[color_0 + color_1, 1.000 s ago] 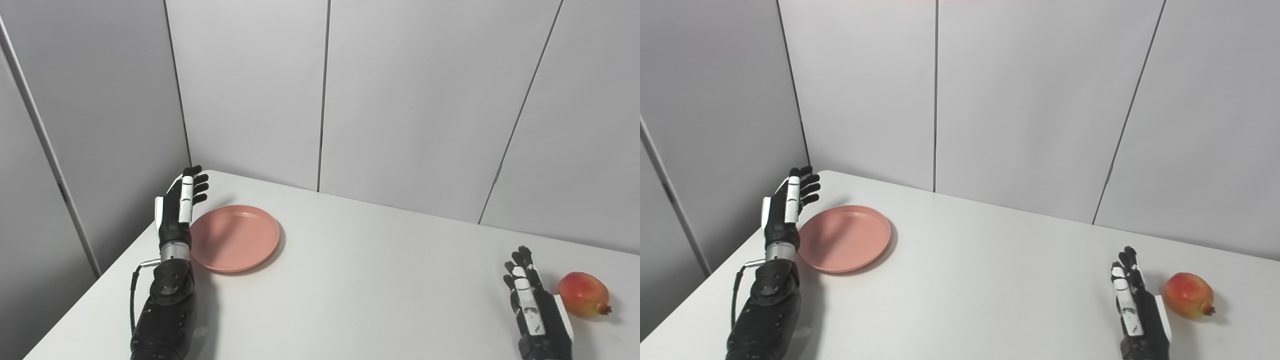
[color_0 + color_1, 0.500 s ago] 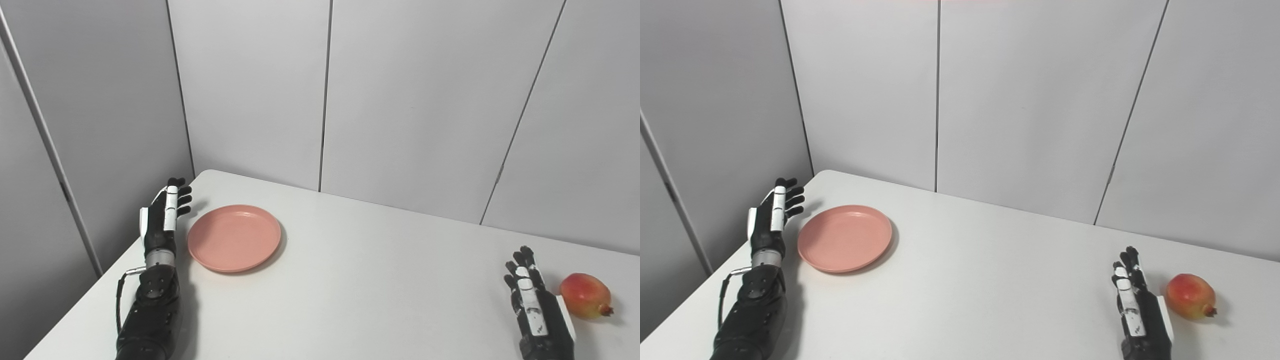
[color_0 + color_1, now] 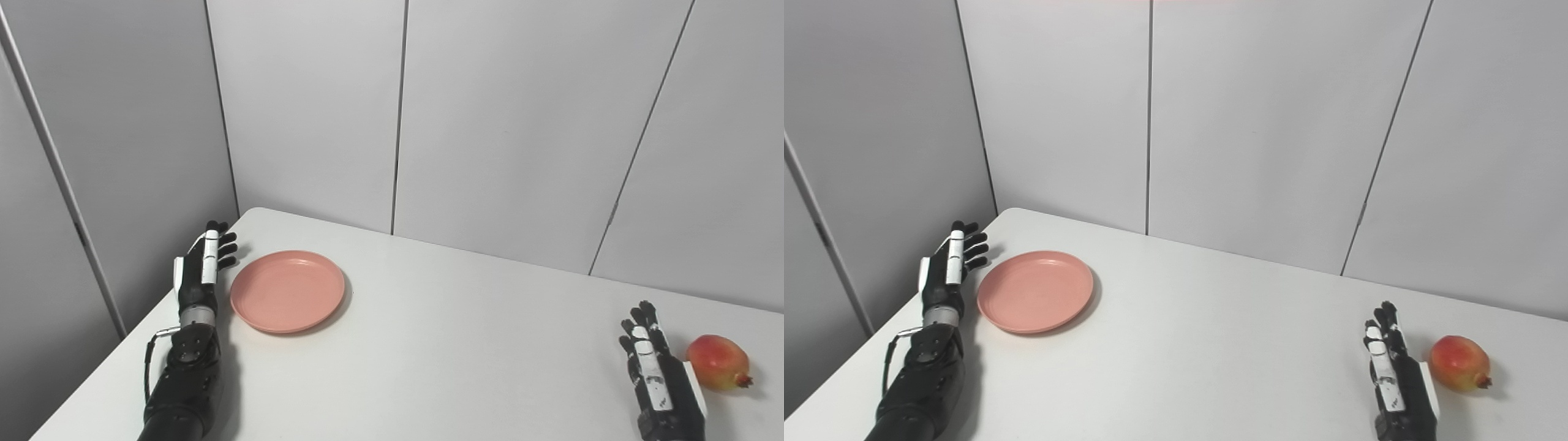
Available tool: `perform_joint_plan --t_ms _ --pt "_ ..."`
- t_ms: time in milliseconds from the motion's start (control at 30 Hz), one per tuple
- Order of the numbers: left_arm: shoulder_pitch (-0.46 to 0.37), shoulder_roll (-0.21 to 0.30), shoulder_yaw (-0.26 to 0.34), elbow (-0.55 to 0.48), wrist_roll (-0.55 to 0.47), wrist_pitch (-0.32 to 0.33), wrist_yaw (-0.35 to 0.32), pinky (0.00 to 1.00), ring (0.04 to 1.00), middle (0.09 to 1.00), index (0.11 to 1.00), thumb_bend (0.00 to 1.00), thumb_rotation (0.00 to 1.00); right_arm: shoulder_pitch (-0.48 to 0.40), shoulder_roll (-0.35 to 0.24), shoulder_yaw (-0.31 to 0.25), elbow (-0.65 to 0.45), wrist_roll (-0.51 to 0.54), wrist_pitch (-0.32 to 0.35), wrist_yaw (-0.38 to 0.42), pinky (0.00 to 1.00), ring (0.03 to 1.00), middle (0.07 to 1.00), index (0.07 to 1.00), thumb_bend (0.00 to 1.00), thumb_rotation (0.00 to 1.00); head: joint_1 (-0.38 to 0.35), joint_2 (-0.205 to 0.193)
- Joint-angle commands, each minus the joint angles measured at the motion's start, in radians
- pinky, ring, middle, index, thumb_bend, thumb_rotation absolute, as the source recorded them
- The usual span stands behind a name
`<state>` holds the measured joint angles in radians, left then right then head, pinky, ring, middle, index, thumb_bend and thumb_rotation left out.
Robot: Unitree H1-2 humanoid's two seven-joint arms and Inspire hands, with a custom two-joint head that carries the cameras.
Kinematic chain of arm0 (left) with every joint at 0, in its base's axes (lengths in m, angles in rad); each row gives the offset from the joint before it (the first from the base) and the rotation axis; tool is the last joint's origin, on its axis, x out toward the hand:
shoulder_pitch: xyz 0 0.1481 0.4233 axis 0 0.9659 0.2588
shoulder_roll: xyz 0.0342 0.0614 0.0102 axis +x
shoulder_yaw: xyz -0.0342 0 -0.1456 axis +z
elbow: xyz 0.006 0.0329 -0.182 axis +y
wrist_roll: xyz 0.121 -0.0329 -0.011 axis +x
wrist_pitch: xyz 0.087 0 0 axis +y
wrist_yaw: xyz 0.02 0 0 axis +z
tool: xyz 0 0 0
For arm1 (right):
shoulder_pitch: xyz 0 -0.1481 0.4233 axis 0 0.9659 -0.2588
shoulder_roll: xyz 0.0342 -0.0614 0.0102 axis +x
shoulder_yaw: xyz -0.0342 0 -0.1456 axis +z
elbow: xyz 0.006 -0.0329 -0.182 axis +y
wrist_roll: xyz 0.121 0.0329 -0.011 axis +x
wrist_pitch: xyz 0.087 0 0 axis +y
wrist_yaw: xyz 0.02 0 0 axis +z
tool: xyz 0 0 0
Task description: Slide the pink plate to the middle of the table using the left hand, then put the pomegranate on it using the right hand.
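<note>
A round pink plate (image 3: 286, 291) lies flat at the far left of the white table (image 3: 429, 343). My left hand (image 3: 202, 269) is open, fingers apart and pointing away, just left of the plate's rim with a small gap, near the table's left edge. A red-yellow pomegranate (image 3: 716, 362) lies at the near right of the table. My right hand (image 3: 658, 376) is open and empty just left of the pomegranate, not touching it. Both show in the right eye view too: the plate (image 3: 1035, 291) and the pomegranate (image 3: 1459, 363).
Grey wall panels (image 3: 490, 122) close off the table at the back and left. The table's left edge (image 3: 141, 324) runs right beside my left forearm. Bare table surface lies between the plate and the right hand.
My left hand has drawn back left and down, from over the plate's left rim to beside it near the table edge. The plate, pomegranate and right hand stayed put.
</note>
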<state>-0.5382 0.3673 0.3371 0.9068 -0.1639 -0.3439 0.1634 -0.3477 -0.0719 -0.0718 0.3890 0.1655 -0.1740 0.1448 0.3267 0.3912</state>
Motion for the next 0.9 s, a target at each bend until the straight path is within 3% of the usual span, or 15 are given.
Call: perform_joint_plan --t_ms 0,167,300,867 --pt "-0.050 0.008 -0.006 -0.010 -0.013 -0.035 -0.023 0.76 0.765 0.767 0.761 0.65 1.00 -0.003 0.001 -0.005 -0.005 -0.001 -0.043 -0.004 1.00 0.982 0.999 1.000 0.48 0.79 0.001 0.001" --pt "-0.058 -0.001 -0.009 0.011 -0.034 -0.033 -0.052 0.81 0.793 0.795 0.780 0.64 1.00 -0.004 0.001 -0.005 -0.006 -0.002 -0.042 -0.008 1.00 0.981 1.000 1.000 0.49 0.80 0.000 0.001" --pt "-0.063 -0.005 -0.006 0.034 -0.062 -0.053 -0.092 0.80 0.802 0.799 0.781 0.61 1.00 -0.004 -0.001 -0.005 -0.010 -0.002 -0.039 -0.007 1.00 0.985 1.000 1.000 0.48 0.81 0.001 0.001" --pt "-0.072 -0.020 0.003 0.043 -0.134 -0.028 -0.165 0.78 0.808 0.806 0.793 0.59 1.00 -0.003 -0.002 -0.001 -0.016 -0.011 -0.038 -0.014 1.00 0.979 0.999 1.000 0.49 0.80 -0.002 0.008"
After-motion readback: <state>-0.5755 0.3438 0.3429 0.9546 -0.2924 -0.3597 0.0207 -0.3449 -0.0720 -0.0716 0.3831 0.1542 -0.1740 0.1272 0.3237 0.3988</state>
